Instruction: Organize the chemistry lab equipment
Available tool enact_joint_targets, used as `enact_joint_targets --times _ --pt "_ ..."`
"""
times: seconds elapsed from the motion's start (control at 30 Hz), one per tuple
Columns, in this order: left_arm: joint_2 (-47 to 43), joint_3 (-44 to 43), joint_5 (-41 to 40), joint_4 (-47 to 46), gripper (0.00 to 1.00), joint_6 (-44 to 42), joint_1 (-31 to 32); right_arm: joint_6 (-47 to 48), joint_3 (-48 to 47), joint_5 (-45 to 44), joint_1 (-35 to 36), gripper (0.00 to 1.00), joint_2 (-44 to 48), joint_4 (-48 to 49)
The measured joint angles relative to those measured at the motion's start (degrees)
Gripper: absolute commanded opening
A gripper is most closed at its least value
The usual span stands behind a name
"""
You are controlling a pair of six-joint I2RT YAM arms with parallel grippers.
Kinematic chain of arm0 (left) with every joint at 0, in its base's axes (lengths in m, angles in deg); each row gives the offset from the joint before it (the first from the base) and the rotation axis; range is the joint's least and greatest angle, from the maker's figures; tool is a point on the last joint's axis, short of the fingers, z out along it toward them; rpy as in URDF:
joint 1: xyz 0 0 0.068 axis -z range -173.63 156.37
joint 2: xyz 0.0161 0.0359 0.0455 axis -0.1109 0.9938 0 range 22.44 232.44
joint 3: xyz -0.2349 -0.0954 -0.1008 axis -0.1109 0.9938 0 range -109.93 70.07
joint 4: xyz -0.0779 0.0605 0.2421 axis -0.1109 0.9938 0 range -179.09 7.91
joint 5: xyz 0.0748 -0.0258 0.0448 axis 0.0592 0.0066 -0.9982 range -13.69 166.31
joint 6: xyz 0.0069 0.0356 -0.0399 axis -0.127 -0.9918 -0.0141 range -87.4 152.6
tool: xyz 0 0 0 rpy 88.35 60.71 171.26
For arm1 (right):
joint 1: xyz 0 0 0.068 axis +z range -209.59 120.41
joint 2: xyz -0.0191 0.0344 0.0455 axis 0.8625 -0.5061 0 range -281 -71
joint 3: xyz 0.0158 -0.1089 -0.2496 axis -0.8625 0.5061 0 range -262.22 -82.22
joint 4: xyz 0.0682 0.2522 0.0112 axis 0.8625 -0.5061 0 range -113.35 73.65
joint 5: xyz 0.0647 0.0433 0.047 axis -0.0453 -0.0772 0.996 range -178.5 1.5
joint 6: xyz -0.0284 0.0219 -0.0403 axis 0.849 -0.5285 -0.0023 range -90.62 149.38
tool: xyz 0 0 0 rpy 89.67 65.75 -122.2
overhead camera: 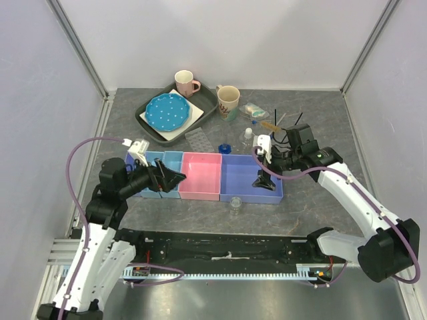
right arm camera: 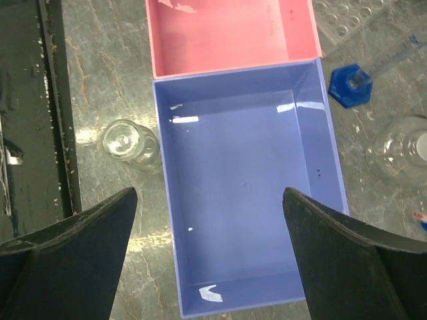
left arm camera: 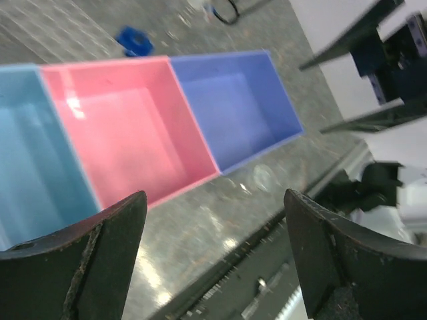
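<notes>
So, barely started as we read it. Pink bin (right arm camera: 227, 33) and purple bin (right arm camera: 240, 200) both show bare floors in the wrist views. The visible part of the light-blue bin (left arm camera: 27, 147) is bare too; the rest sits under the left arm, so we can't vouch for it. Left jaws are wide with nothing between them, hanging high over the near side of the light-blue and pink bins. Right jaws are wide as well, empty, over the purple bin. All the lab kit we can make out lies loose on the worktop (overhead camera: 200, 213). One tiny clear bottle (right arm camera: 130, 142) stands just beside the purple bin on the near side, and a second bottle (right arm camera: 397, 150) stands on the far side. The blue cap-like piece (right arm camera: 348, 85) is just behind the pink/purple seam, and the clear welled tray (overhead camera: 198, 139) is behind the pink bin. Further back are the black looped wire (left arm camera: 228, 8), tan stick (overhead camera: 269, 125) and clear packet (overhead camera: 253, 109), near the beige mug (overhead camera: 228, 101). We judge nothing sorted yet and every piece left to bin. The near bottle looks the easiest first pick for the right jaws.
</notes>
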Motion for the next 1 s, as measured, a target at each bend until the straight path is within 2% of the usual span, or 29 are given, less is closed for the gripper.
enact_joint_targets --times 0.07,0.17,0.2,0.23,0.27,0.4,0.5,0.7,1.0 --pt "0.44 0.0 0.17 0.35 0.91 2.69 4.02 -0.57 0.44 -0.24 -0.76 0.98 0.26 0.52" --pt "1.36 0.02 -3.78 1.31 0.96 6.69 15.5 -2.21 1.92 -0.17 -4.26 0.98 1.33 1.95" --pt "1.79 0.02 -5.4 1.38 0.97 7.87 17.07 -2.91 2.49 0.13 -6.03 0.98 1.86 2.45" --pt "2.91 -0.07 -8.94 1.53 0.98 9.53 25.24 -3.61 3.06 0.48 -7.91 0.98 2.47 3.13" --pt "4.26 -0.17 -11.21 1.62 0.98 10.58 28.92 -4.35 3.69 0.94 -10.12 0.98 3.13 3.98" --pt "16.5 -4.2 -25.2 4.48 0.99 15.93 46.62 -6.56 5.81 1.79 -16.22 0.98 5.49 6.64" --pt "28.3 -10.38 -34.03 7.13 0.99 19.37 55.12 -7.91 7.34 2.97 -18.97 0.98 6.49 8.28" --pt "45.42 -21.57 -44.76 8.98 0.99 23.23 62.62 -9.09 9.29 4.44 -22.58 0.98 7.43 9.55" --pt "58.6 -27.87 -51.12 10.19 0.95 24.15 62.93 -9.44 10.08 5.27 -24.13 0.98 8.44 10.49"
